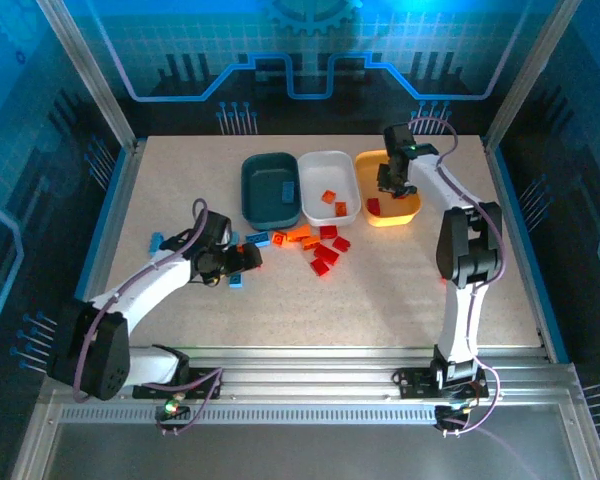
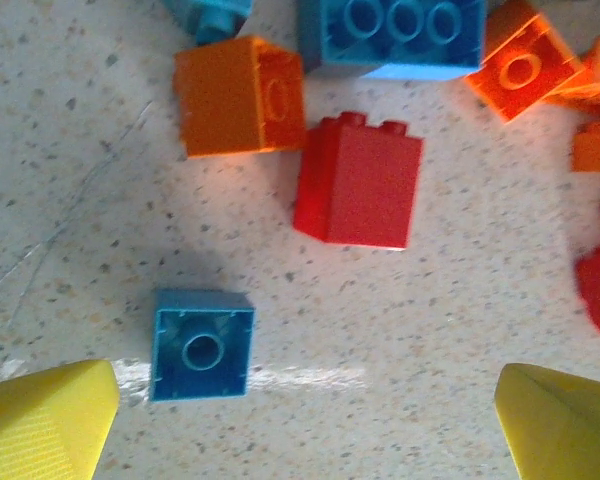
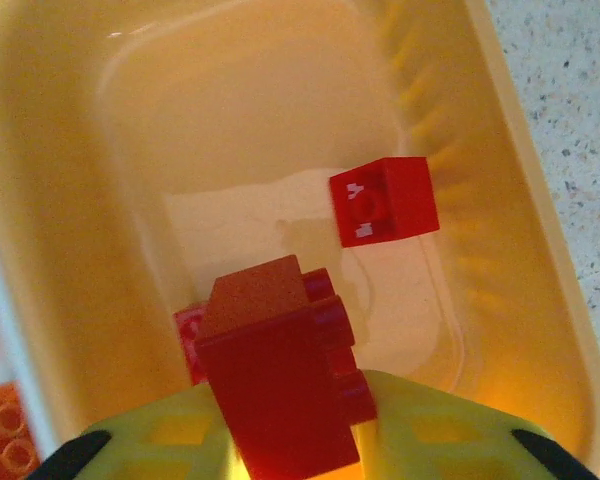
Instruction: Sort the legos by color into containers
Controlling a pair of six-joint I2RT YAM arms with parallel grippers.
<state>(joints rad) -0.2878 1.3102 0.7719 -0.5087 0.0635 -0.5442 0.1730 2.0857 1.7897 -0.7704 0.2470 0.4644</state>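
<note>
Where room lies open: the nearest strip of the worktop [image 1: 400,290] is bare, as is most of its right side; raised rails edge it left and right.
Tubs: three stand side by side at the far centre, with the dark teal tub [image 1: 263,170] left, the white tub [image 1: 328,156] in the middle and the yellow-orange tub [image 1: 405,212] right.
Dark teal tub: one light blue brick [image 1: 286,190].
White tub: two orange bricks [image 1: 328,197].
Yellow-orange tub: one free red brick [image 3: 384,200] lies on its floor; a second red piece [image 3: 187,335] is half hidden.
Right jaws: over the yellow-orange tub, letting go of a red brick [image 3: 280,390].
Left jaws: released, low over the worktop, nothing between them; a small blue brick [image 2: 202,343] lies below, nearer the left finger [image 2: 45,425].
Loose pile: just near of the tubs. The left wrist view counts three light blue, at least three orange and one whole red block [image 2: 358,180].
</note>
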